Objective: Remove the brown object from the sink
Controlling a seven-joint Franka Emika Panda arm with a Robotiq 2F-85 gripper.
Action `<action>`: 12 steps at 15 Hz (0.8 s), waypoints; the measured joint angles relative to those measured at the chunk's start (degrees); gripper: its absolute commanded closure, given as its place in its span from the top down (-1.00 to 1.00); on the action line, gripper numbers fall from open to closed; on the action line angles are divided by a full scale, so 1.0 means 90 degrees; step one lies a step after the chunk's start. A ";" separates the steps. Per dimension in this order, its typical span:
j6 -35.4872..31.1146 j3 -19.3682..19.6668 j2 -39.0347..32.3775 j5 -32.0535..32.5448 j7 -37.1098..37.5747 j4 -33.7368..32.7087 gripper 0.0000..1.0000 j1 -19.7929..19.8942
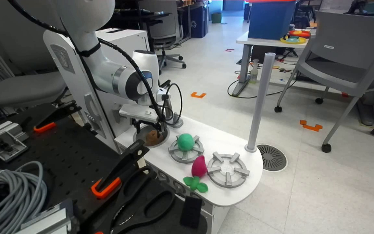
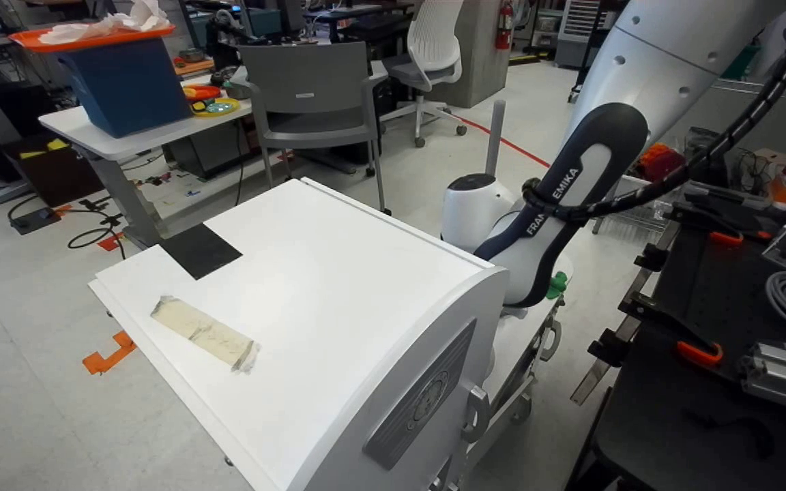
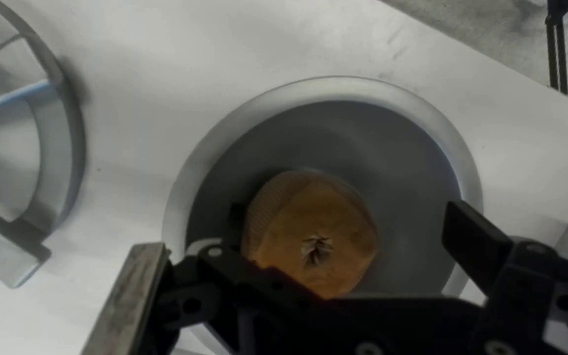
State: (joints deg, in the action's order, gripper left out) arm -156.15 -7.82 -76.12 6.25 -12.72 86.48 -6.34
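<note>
The brown object (image 1: 153, 139) lies inside the sink (image 1: 165, 139), a round grey basin in the white countertop. In the wrist view the brown object (image 3: 313, 217) is a rounded lump with a small pale star-shaped mark, left of centre in the sink (image 3: 407, 182). My gripper (image 1: 149, 128) points down at the sink. In the wrist view the gripper (image 3: 350, 222) is open: one dark finger is close to the object's left side, partly hidden, and the other is to the right with a gap. I cannot tell whether the left finger touches. The arm hides the sink in an exterior view.
A silver faucet (image 1: 176, 122) stands beside the sink. A green ball (image 1: 185, 142) rests on the nearer burner grate (image 1: 184, 160). A pink pointed object (image 1: 199, 166) with green leaves lies by another grate (image 1: 228, 184). A grey post (image 1: 261, 100) rises from the countertop (image 1: 235, 199).
</note>
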 measured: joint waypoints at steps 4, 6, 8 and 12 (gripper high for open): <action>-0.0031 0.0026 -0.0307 0.0002 0.0087 -0.0369 1.00 -0.0262; -0.0023 0.0072 -0.0464 0.0002 0.0183 -0.0629 1.00 -0.0361; 0.0002 0.0097 -0.0600 0.0012 0.0188 -0.0847 1.00 -0.0394; 0.0043 0.0123 -0.0799 0.0085 0.0155 -0.1093 1.00 -0.0406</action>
State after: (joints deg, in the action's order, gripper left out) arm -155.76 -6.72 -83.31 7.01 -11.33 76.65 -9.99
